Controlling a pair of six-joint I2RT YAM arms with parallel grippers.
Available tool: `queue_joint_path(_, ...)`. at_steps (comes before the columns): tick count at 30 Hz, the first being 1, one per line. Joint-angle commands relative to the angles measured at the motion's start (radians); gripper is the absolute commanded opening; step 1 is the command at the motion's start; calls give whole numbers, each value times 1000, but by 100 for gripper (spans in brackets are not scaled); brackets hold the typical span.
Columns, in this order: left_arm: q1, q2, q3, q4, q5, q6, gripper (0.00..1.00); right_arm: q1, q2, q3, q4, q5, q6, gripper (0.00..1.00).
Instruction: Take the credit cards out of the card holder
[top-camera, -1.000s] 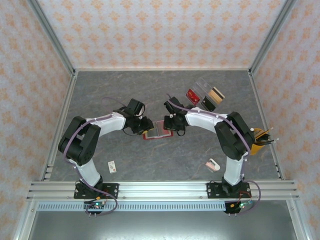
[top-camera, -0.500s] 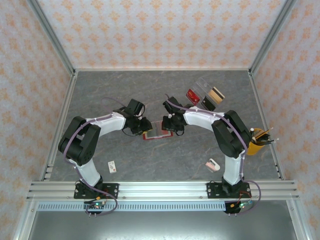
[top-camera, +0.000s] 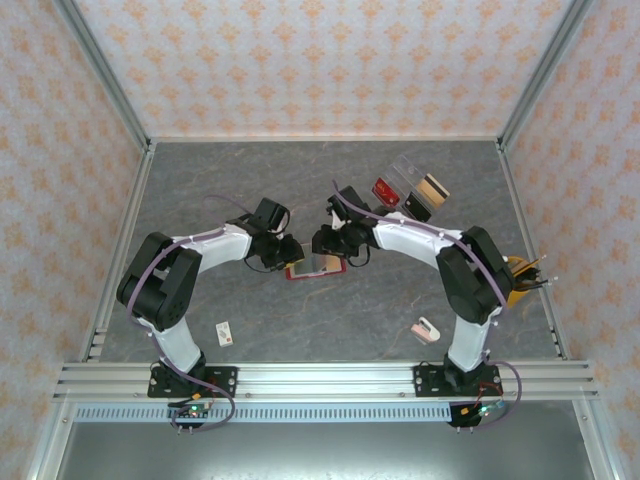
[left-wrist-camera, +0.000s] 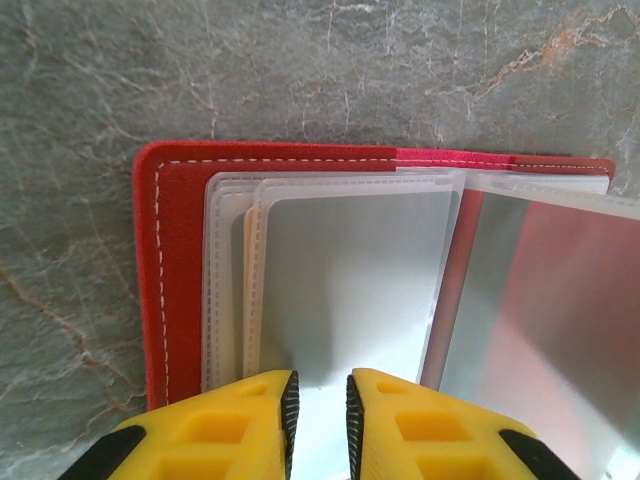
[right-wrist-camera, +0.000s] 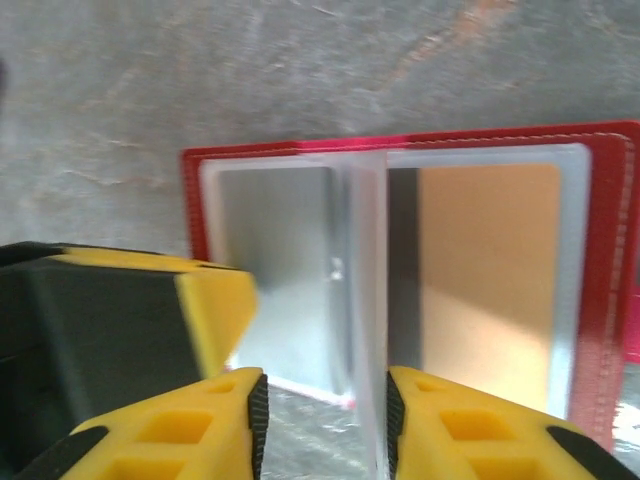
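- Slippage is the main worry: the left gripper (left-wrist-camera: 320, 388) is partly open, just above a clear sleeve of the card holder (left-wrist-camera: 178, 250), and thin plastic could slide free.
- The right gripper (right-wrist-camera: 325, 390) stands partly open, holding nothing, with an upright sleeve leaf between its jaws. Closing there might catch the leaf, not a card.
- The tan credit card (right-wrist-camera: 488, 275) sits fully inside its pocket, and the holder lies open mid-surface (top-camera: 200, 200) between both arms.
- A clear tray (top-camera: 405, 168), flat red card (top-camera: 385, 191) and yellow cup (top-camera: 517, 287) stand well apart. Only the sleeves block the card.
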Motion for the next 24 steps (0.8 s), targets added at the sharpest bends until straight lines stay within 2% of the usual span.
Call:
queue_joint_path(1,5,-43,-11,-62,-60,10,25,-2,-15,-16,63,-78,22,39)
queue_joint_path(6,31,-122,-27,-140,-155,19,26,-2,35,-11,150,-164,63,42)
queue_joint_path(14,87,-207,-89,-141,-171,-4,26,22,125,44,194,-213,80,48)
queue_joint_path(19,87,-223,-103,-83,-125,-1,26,24,151,76,149,-190,60,48)
queue_joint_path(24,84,-200,-110,-2,-40,-11,24,11,91,58,117,-116,42,47)
